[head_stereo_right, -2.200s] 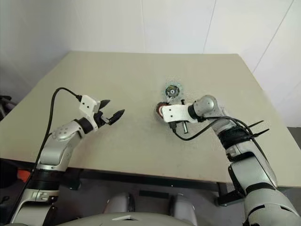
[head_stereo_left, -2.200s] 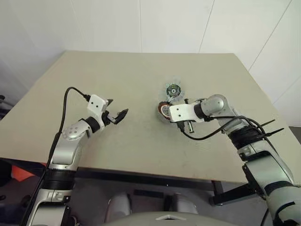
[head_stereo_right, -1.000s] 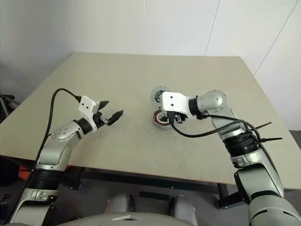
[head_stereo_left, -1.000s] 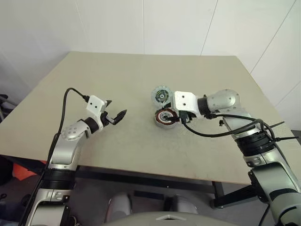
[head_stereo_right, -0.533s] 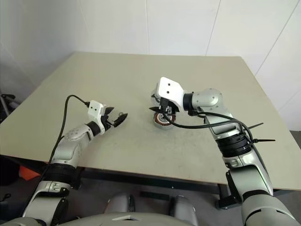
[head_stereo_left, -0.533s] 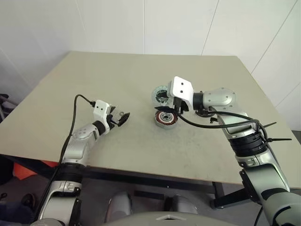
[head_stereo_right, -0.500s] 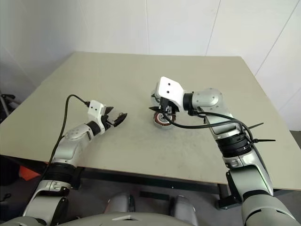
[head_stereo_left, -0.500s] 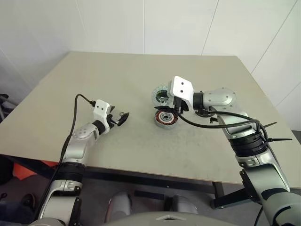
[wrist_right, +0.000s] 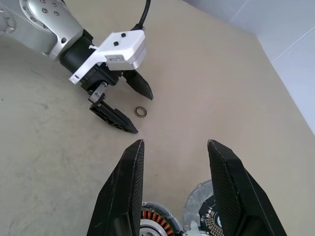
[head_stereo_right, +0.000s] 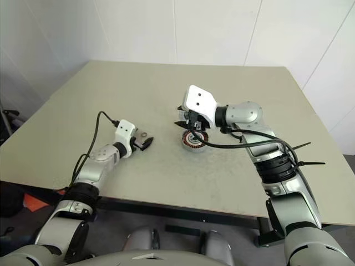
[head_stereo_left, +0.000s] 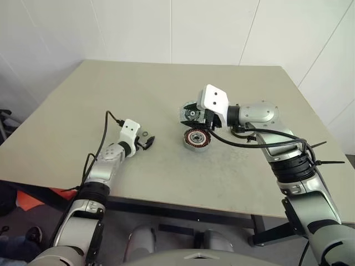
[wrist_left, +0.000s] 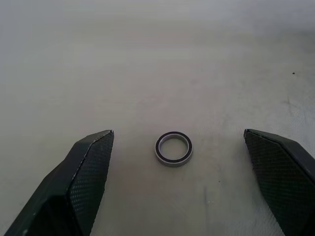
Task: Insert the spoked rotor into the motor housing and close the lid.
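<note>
Left gripper (head_stereo_left: 148, 141) first: black fingers spread wide, nothing clamped. It sits low over the beige table (head_stereo_left: 138, 88), and a small silver ring with a dark inner edge (wrist_left: 173, 148) lies flat between the fingers, touched by neither. I can't tell what that ring belongs to, since the task sentence doesn't mention it.

Right gripper (wrist_right: 174, 143): fingers partly apart with nothing between them. It hovers above the two motor parts near the table's middle, pointing across toward the left gripper.

Below it I see the motor housing (head_stereo_left: 197, 138), a short round metal ring with copper-orange windings around a dark centre. It sits upright on the table with its windings fully exposed. Just beside it on the far side lies another motor part (wrist_right: 202, 216), a pale-rimmed disc with a dark, circuit-like centre. It is partly under the right gripper, and I can't tell whether it touches the housing.

As I judge it, the task is partly done:
- The rotor, with its copper windings, is already in the housing, which is open and unlidded.
- I have yet to fetch and close the lid.
- Neither gripper holds a task part.
</note>
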You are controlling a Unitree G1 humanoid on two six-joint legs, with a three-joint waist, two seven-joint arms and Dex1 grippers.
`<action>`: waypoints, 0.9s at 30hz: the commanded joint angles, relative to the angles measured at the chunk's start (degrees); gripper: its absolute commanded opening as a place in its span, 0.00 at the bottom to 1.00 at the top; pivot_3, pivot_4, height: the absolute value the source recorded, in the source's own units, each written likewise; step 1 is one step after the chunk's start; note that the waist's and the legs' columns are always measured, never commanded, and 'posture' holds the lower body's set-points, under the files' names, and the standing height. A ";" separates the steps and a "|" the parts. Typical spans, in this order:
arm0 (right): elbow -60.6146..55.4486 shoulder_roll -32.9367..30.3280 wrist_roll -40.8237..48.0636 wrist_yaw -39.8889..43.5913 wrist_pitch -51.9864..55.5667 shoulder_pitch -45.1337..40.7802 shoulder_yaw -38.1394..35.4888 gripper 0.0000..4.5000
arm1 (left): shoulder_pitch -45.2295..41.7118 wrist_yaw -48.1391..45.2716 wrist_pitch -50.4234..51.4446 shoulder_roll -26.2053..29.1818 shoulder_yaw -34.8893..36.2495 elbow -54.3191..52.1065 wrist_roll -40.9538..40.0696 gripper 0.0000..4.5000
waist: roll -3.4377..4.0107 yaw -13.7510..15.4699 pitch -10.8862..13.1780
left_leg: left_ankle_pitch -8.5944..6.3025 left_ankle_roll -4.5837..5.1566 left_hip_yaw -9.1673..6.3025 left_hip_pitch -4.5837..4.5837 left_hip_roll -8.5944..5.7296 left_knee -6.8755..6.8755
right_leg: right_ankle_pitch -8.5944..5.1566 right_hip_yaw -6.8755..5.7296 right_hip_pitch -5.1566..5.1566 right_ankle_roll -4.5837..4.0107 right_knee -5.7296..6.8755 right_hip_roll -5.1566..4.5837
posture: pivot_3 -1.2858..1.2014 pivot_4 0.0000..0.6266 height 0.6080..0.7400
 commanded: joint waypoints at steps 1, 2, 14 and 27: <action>-2.33 -0.23 1.62 -0.32 -0.07 -2.03 -1.90 0.51 | -1.17 -0.51 0.30 -0.97 -0.37 1.44 -0.01 1.00 | 0.00 0.13 0.00 | 0.00 0.00 0.00 0.00 -0.01 0.00 | 0.00 0.00 0.00 0.00 0.00 -0.01 | 0.52 0.00 1.00; -2.26 -0.31 1.64 -0.37 -0.07 -2.10 -1.94 0.51 | -1.20 -0.47 0.60 -1.03 -0.28 1.70 0.08 1.00 | 0.00 0.21 0.00 | 0.00 0.00 0.00 0.00 -0.02 0.00 | 0.00 0.00 0.01 0.00 0.00 -0.02 | 0.52 0.00 1.00; -1.25 -0.09 1.61 -1.20 -0.34 -2.92 -2.56 0.52 | 0.30 -0.57 2.47 -0.08 -0.42 1.69 0.98 0.80 | -0.01 0.21 -0.02 | 0.00 0.00 0.00 0.09 -0.02 0.00 | 0.00 0.00 0.11 0.00 0.00 -0.03 | 0.52 0.00 1.00; -0.07 0.11 1.30 -2.12 -0.95 -3.89 -2.89 0.52 | 2.35 -1.62 3.80 1.03 -0.30 -0.46 0.68 0.49 | -0.02 -0.40 -0.03 | 0.01 -0.02 0.01 0.21 -0.01 -0.08 | -0.01 0.00 0.38 0.03 -0.07 -0.02 | 0.52 0.00 1.00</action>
